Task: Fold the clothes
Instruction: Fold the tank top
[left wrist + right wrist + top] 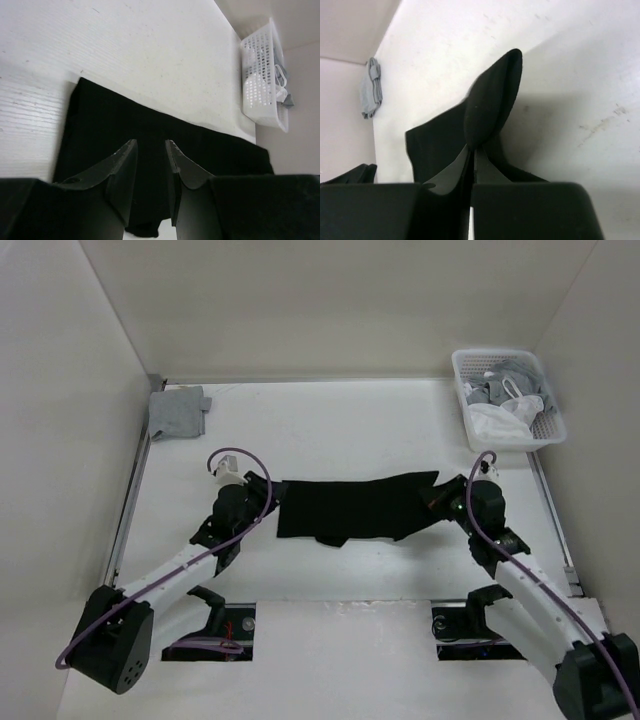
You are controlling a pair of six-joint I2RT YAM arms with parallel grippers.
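Right fingers (451,175) are pinched tight on the right end of the black T-shirt (355,508). Left fingers (122,170) hover half-open, holding nothing, over its left end.

Lying mid-table as the clothes (350,508): plain black, soft, unmarked. Stretching left to right in a long flat band, narrow from near to far. Ending at the left in a straight edge, trailing a small flap off the near edge, left of centre. Rising at the right end, pinched into an upright fold.
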